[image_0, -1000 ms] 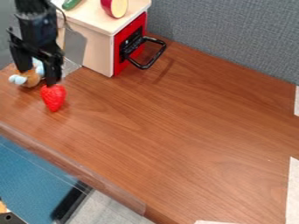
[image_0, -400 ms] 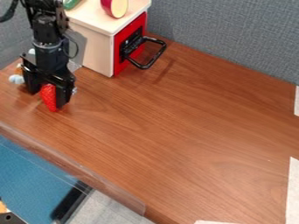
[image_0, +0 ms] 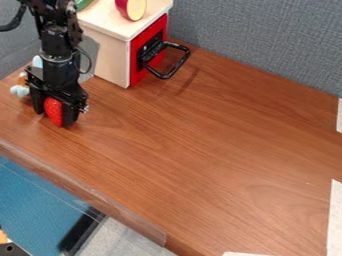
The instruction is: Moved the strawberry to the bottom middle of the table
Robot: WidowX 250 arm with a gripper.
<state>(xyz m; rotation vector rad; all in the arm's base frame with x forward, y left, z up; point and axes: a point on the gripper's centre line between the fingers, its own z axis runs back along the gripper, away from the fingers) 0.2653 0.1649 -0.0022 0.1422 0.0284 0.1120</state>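
Though held higher and farther back a second ago, now come down over the strawberry (image_0: pixel 53 111) at the left of the desk (image_0: pixel 200 150): such is the change with the end effector (image_0: pixel 54 118). Hangs upright, low and around the strawberry, hiding part of its right side. Hard to tell whether clamped on it or merely set around it. Since the frame just before this one, lowered only slightly more.

Much the same place for the strawberry, near the left front edge, tip toward the front; not at the bottom middle of the desk.

Just behind and to the left, partly hidden by the end effector, a toy (image_0: pixel 20 91) with pale blue ends, more exposed in the earliest frame. Farther back, the oven (image_0: pixel 105 59), with its black handle (image_0: pixel 175 70) jutting from the red front, and on top a red-skinned piece (image_0: pixel 136 9) with a pale cut face, and a green piece (image_0: pixel 82 4), all just as before. At the right edge, a white strip (image_0: pixel 336 220).
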